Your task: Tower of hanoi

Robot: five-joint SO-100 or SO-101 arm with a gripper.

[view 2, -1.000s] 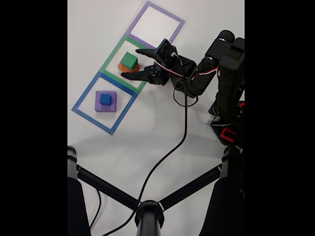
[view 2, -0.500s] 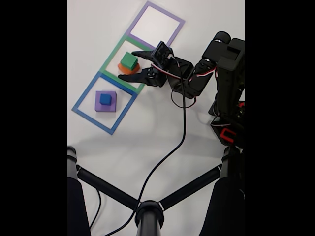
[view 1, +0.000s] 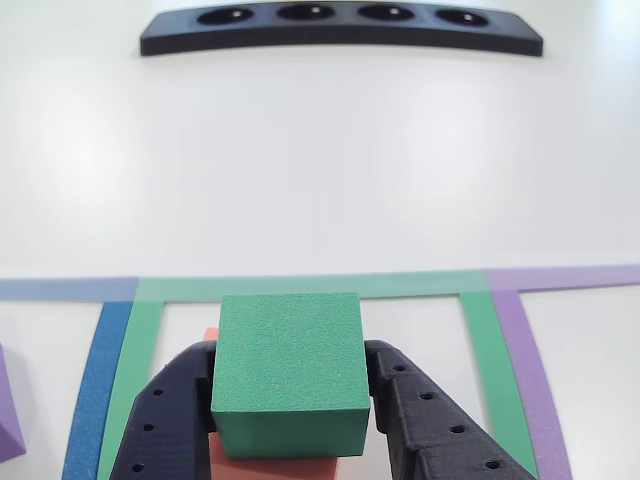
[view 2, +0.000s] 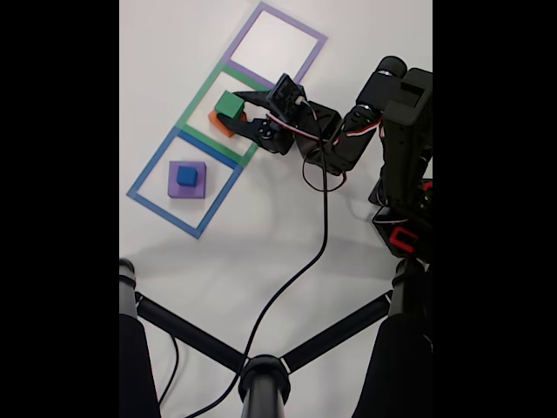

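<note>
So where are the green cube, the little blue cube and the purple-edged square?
green cube (view 1: 288, 350): other view, front face.
blue cube (view 2: 186, 176): fixed view, top face.
purple square (view 2: 316, 37): fixed view, tape edge.

A green cube (view 1: 288, 372) is seen on an orange block (view 1: 262, 465), flanked by a black pincer (view 1: 290, 415). Worktop (view 1: 320, 180) is white. Taped squares are noted in blue (view 2: 148, 174), green (view 2: 202, 87) and purple (view 2: 315, 43). A blue cube (view 2: 186, 176) sits on a purple block (view 2: 186, 189). A black tray (view 1: 340, 30) is recorded.
</note>
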